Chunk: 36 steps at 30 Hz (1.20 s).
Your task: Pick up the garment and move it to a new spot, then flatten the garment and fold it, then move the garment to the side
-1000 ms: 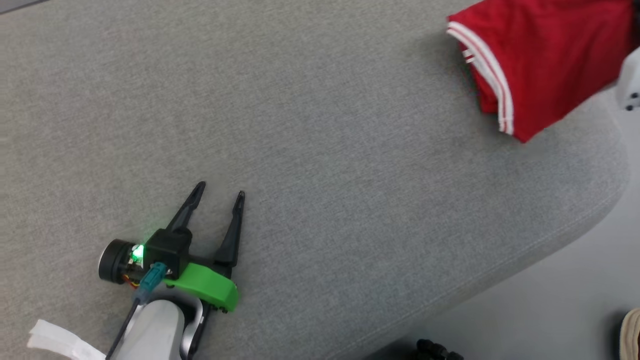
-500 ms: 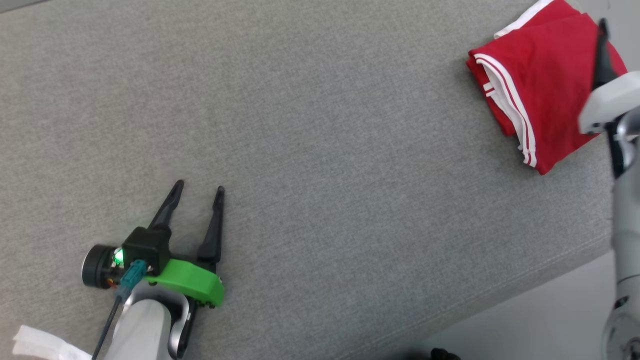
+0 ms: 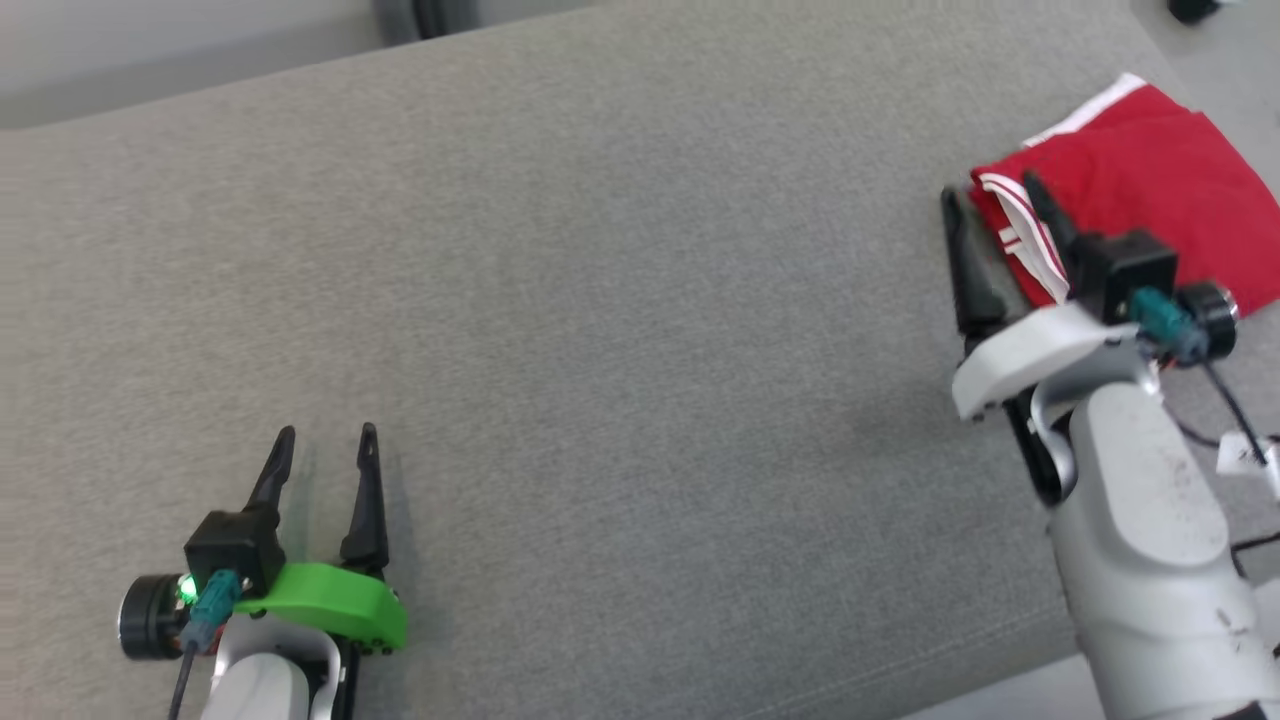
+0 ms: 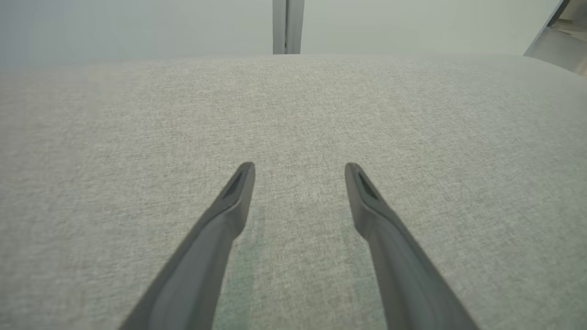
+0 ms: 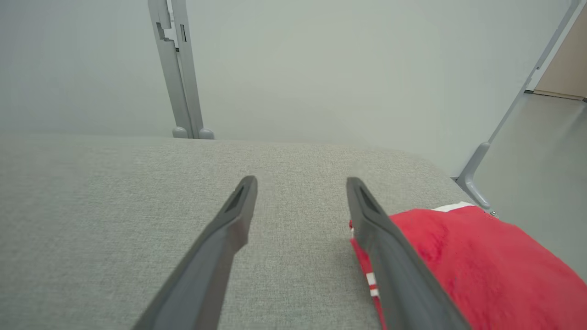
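Observation:
The garment (image 3: 1150,170) lies folded at the far right of the grey cushion (image 3: 640,300), a red bundle with a white-striped hem along its left edge. My right gripper (image 3: 990,190) stands open at that hem. One finger crosses over the stripes and the other is over bare cushion. In the right wrist view the garment (image 5: 467,266) sits to the right of and under the right-hand finger, and grey fabric and the garment's striped left edge show between the fingers of the right gripper (image 5: 301,181). My left gripper (image 3: 328,432) is open low over the cushion at the near left, holding nothing (image 4: 300,167).
The cushion's rounded front edge (image 3: 900,690) runs along the lower right, with floor beyond it. A grey metal post (image 5: 179,68) stands behind the cushion and a slanted frame leg (image 5: 477,183) stands past its right end. A white tag (image 3: 1245,455) hangs by my right forearm.
The head view has shifted. My right gripper has opened off the garment and drawn back to its left hem. The garment lies folded on the cushion. The left gripper stays open.

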Available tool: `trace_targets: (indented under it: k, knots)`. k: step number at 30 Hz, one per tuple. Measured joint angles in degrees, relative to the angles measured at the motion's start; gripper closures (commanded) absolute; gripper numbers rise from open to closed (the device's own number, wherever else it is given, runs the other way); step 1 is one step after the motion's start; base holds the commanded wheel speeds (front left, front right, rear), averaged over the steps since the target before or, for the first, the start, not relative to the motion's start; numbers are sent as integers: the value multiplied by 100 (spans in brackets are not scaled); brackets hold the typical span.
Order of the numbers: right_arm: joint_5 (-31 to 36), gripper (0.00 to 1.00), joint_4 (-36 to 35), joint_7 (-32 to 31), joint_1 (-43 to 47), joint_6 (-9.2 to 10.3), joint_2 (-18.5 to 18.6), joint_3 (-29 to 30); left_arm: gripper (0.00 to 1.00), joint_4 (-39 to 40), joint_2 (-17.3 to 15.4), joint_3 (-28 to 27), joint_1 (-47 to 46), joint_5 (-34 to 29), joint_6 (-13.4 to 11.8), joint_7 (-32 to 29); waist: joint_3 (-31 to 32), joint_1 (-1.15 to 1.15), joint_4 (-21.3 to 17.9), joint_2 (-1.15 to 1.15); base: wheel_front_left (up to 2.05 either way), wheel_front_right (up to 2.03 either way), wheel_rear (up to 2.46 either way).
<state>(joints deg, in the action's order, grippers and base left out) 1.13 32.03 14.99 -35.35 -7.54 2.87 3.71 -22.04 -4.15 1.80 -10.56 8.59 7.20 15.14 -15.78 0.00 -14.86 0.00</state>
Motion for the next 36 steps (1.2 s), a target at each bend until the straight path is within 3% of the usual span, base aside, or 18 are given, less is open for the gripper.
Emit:
trace_targets:
  k: [5, 16, 31, 32, 36]
  knots:
    - [-481, 0, -178, 0, 667, 0, -8, -241, 0, -2, 69, -213, 140, -51, -14, -1, 248, 0, 306, 0, 0, 0, 0]
    - [-727, 0, -502, 0, 1793, 0, -7, -213, 0, 131, 116, -476, 676, -57, -21, -1, 896, 0, 835, 0, 0, 0, 0]
    - [-980, 0, -866, 0, 2679, 0, -7, -263, 0, 310, 122, -358, 1272, 267, -74, -1, 1664, 0, 1079, 0, 0, 0, 0]
    - [-1002, 100, -878, 0, 2692, 0, -8, -255, 100, 333, 123, -348, 1283, 296, -74, -1, 1680, 0, 1078, 0, 0, 0, 0]
    - [-1007, 100, -709, -12, 2813, 0, -44, -257, 100, 148, 159, -346, 1291, 296, -71, -3, 1687, 0, 1080, 0, 0, 0, 0]
